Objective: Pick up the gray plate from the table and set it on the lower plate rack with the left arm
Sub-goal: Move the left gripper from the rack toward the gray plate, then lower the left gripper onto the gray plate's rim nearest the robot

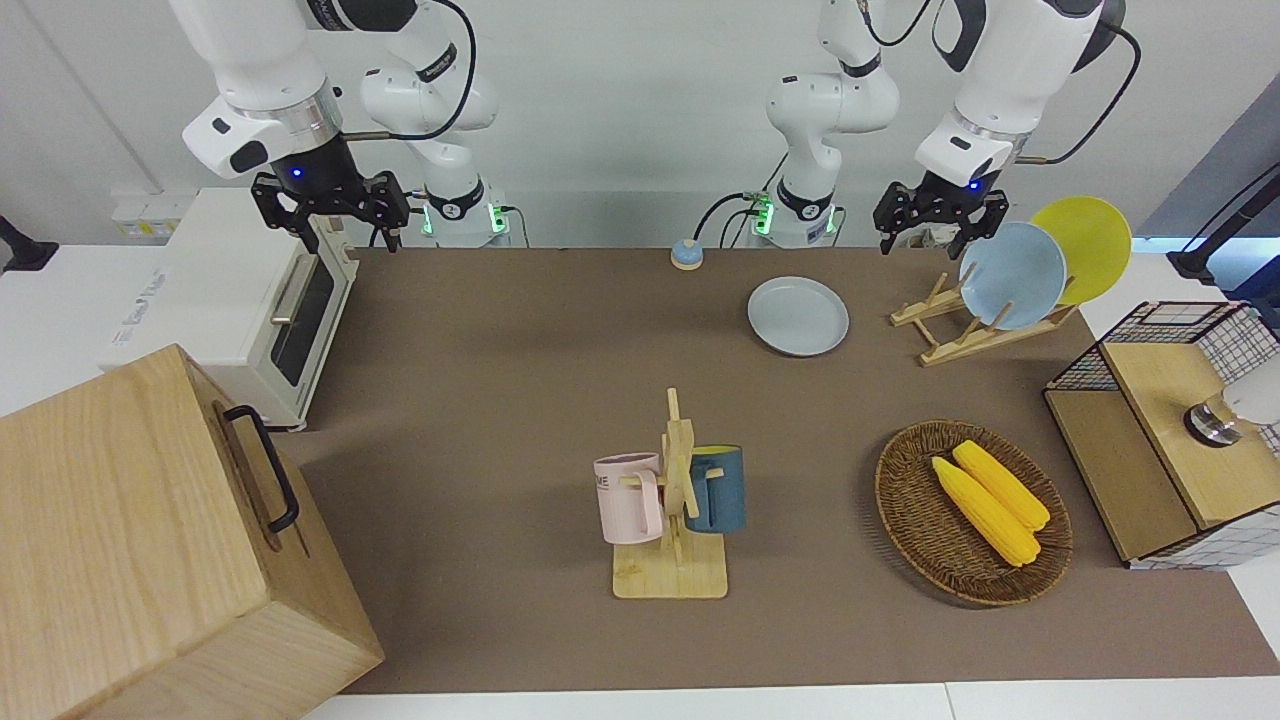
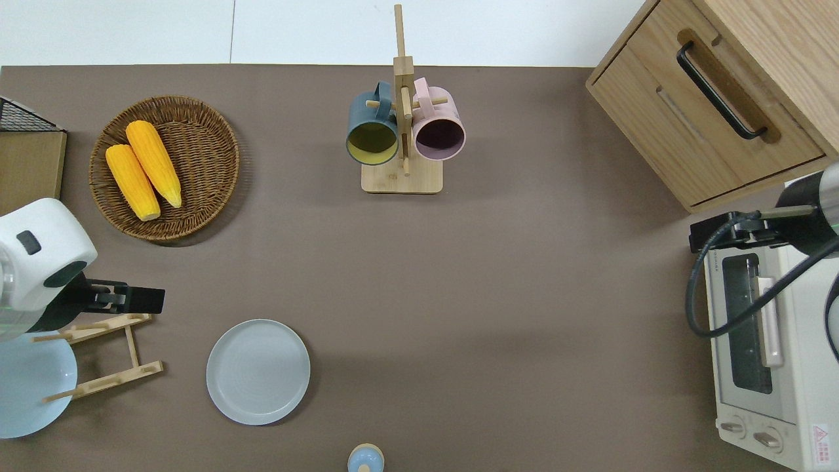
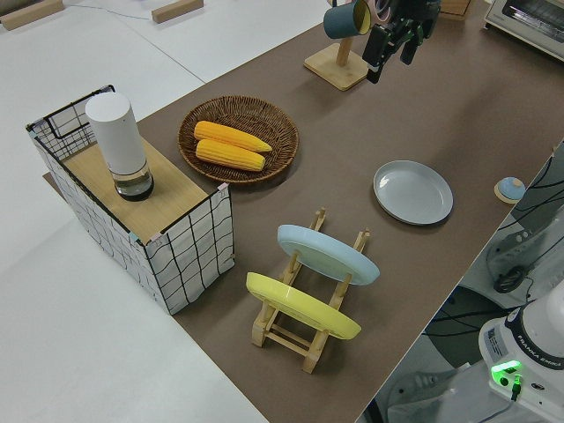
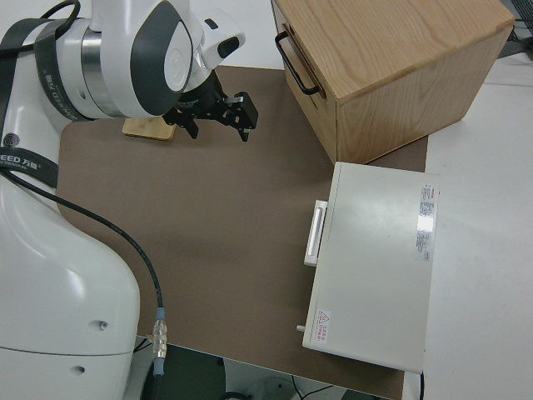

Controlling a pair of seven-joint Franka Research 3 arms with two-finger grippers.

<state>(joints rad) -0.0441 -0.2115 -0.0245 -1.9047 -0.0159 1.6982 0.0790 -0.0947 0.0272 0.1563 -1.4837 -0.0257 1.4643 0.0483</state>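
The gray plate (image 1: 798, 316) lies flat on the brown mat, also seen in the overhead view (image 2: 258, 371) and the left side view (image 3: 412, 191). The wooden plate rack (image 1: 950, 335) (image 2: 105, 354) stands beside it toward the left arm's end (image 3: 304, 330). The rack holds a light blue plate (image 1: 1012, 275) and a yellow plate (image 1: 1085, 248); its lower pegs (image 1: 932, 297) are bare. My left gripper (image 1: 938, 228) (image 2: 128, 300) (image 3: 394, 46) hangs open and empty over the mat by the rack's lower end. My right arm's gripper (image 1: 335, 225) (image 4: 221, 121) is parked and open.
A wicker basket (image 2: 196, 131) with two corn cobs lies farther from the robots than the rack. A mug stand (image 2: 401, 177) holds a blue and a pink mug. A wire crate (image 1: 1225, 335), a small bell (image 1: 686, 254), a toaster oven (image 1: 250, 300) and a wooden cabinet (image 1: 130, 540) line the edges.
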